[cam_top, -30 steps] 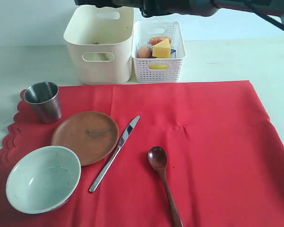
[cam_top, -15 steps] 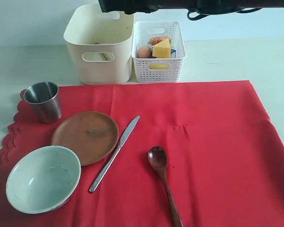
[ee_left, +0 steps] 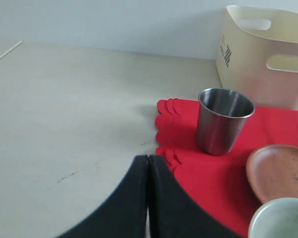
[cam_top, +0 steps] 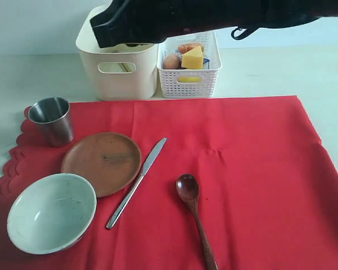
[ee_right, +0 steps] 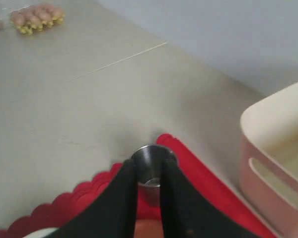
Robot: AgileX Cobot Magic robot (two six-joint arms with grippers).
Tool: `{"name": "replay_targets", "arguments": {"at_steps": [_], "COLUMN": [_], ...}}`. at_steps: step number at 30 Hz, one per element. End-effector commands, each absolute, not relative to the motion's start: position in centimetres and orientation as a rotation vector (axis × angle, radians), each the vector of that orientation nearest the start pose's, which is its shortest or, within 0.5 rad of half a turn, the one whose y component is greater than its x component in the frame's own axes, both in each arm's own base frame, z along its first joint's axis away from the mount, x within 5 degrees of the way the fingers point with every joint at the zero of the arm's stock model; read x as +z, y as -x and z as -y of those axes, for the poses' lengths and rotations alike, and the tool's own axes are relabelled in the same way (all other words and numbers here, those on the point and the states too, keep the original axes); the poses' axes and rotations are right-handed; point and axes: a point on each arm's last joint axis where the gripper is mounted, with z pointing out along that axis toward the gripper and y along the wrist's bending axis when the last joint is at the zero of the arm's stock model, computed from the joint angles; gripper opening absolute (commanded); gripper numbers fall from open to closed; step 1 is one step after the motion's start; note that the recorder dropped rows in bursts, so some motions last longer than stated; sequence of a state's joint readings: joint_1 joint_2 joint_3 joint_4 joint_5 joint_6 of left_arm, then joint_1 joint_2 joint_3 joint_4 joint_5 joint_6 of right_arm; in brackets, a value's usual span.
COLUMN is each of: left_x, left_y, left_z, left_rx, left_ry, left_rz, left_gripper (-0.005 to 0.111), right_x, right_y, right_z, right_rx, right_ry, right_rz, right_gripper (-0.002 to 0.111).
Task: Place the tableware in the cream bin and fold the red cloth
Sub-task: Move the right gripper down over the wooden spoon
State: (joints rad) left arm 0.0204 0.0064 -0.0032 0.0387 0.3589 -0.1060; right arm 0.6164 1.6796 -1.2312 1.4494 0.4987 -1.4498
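Steel cup, round brown plate and pale bowl sit on scalloped red cloth, frame left. Left jaws together; right jaws narrowly apart, empty.

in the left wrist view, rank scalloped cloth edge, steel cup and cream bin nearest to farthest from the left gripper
1. red cloth, scalloped edge: just beside the left gripper.
2. steel cup: on the cloth near that edge.
3. cream bin: off the cloth, beyond the cup.

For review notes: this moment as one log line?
right fingers: slightly apart, empty; left fingers: shut; cup, plate, bowl, knife, spoon: on red cloth
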Motion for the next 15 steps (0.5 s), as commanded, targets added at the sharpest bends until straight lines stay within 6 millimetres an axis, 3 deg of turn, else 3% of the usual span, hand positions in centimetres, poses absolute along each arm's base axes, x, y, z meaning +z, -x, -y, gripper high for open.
{"name": "replay_targets", "arguments": {"at_steps": [1,8,15], "left_x": [18.1,18.1,18.1], "left_y": [-5.3,-5.3,-5.3], "left_z": [-0.2,-0.2,-0.2], "left_rx": [-0.021,-0.021,-0.021], "left_ry": [0.092,0.092,0.092], "left_rz": [-1.833,-1.833,-1.833], "left_gripper": [0.000,0.000,0.000], "right_x": [29.3,27.5,26.7], "right_y": [-28.4,-28.1,-27.5], "right_z": [-25.7,-24.0,-23.1], "right_rx": [0.861,0.647,0.584], "right_ry": [1.042,1.109,1.108], "right_rz": [-1.989,-2.281,-2.451], "right_gripper": [0.016,0.016,0.016]}}
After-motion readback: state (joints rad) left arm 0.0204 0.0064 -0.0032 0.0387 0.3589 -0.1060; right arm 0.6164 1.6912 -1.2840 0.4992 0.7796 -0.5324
